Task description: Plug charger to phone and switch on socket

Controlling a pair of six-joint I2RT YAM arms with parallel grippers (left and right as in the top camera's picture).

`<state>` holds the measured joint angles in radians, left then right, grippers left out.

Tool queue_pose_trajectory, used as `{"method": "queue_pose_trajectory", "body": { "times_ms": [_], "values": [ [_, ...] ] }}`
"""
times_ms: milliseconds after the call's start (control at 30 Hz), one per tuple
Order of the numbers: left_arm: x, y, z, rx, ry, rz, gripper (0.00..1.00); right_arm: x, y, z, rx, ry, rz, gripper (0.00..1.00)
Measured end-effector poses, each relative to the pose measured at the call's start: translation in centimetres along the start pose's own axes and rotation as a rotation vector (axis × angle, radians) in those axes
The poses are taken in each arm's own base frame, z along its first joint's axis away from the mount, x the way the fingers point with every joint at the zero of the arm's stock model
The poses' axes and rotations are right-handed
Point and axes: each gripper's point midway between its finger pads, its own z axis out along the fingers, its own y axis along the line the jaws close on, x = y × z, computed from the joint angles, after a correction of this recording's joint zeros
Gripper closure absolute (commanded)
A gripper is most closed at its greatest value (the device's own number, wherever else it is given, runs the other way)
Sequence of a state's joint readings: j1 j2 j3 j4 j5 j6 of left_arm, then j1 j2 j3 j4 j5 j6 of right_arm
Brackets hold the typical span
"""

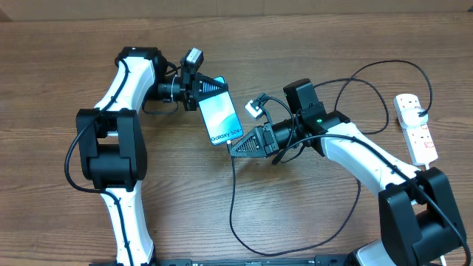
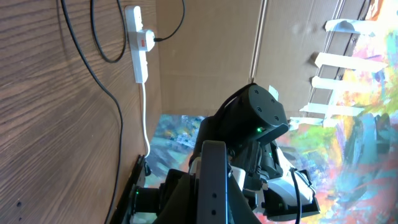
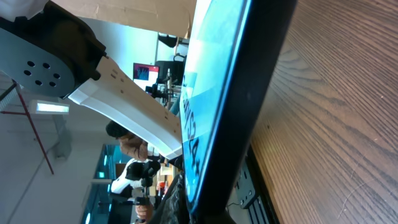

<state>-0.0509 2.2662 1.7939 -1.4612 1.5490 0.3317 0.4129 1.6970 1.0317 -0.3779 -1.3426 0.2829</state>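
Left fingers [image 1: 198, 94] clamp the slick, rigid phone [image 1: 222, 117] by one short edge. Right fingers [image 1: 240, 145], at the phone's other end, look clenched on the limp charger [image 1: 233, 185].

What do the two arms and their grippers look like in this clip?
The left arm and right arm have white links between bulky black joints, with a thin black cable along each. The left gripper and right gripper are black, tapering wedges. A small green light glows near the right wrist.

Wooden table [image 1: 59, 222], cardboard wall [image 2: 205, 56] behind it.
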Motion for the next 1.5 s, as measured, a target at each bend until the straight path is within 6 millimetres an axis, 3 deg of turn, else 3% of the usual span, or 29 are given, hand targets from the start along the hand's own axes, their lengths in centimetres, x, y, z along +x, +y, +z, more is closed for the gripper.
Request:
{"method": "queue_pose_trajectory", "body": {
  "times_ms": [667,1333,1367,1433,1500],
  "values": [
    [-0.1,0.0,0.0,0.0,0.0,0.011,0.96,-0.5,-0.3,-0.7,0.01,-0.024,0.115,0.96],
    [-0.5,-0.2,-0.8,0.013,-0.023,0.015,0.96,-2.5,-0.4,-0.8,0.032,-0.086,0.177,0.96],
    [-0.5,-0.2,-0.8,0.013,-0.025,0.015,0.96,-2.7,-0.3,-0.8,0.031,-0.089,0.173,0.76],
    [-0.5,-0.2,-0.9,0.012,-0.027,0.013,0.96,-3.0,-0.4,-0.8,0.037,-0.099,0.165,0.27],
    [-0.3,0.0,-0.5,0.004,-0.014,0.004,0.96,-3.6,-0.5,-1.0,0.051,-0.124,0.139,0.14]
  ]
}}
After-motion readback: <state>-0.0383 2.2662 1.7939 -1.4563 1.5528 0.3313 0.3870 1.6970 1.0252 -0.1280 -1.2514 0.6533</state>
